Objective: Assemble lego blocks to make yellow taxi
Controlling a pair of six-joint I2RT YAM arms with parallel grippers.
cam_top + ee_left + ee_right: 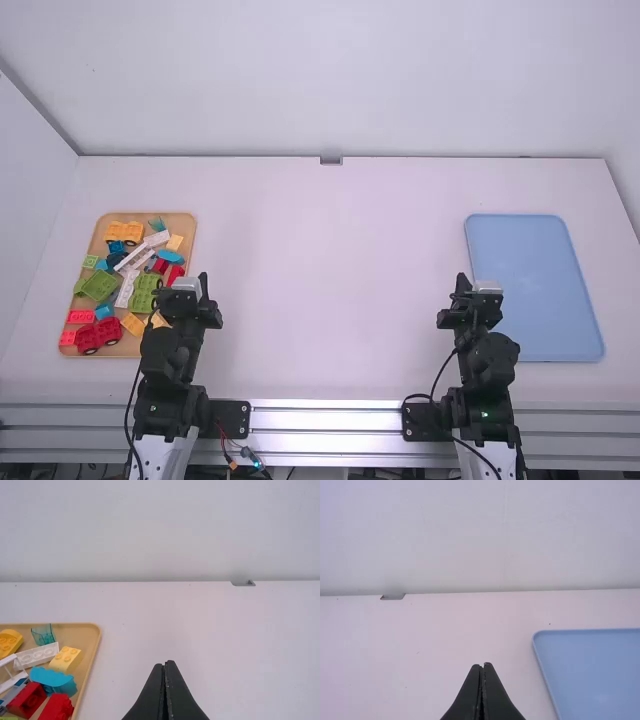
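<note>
Your left gripper [164, 664] and right gripper [482, 665] are resting closed, empty; yellow blocks [132, 324] are lying crowded in the tray [185, 223] at frame left. Descending unopened would risk jostling neighbouring pieces [108, 329].

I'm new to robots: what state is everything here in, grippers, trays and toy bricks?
Left gripper: shut.
Right gripper: shut.
Tan tray: filled with jumbled bricks.
Blue tray: lying flat on the table.
Pale yellow brick: in the tan tray, studs showing.
Red wheeled piece: in the tan tray.
</note>
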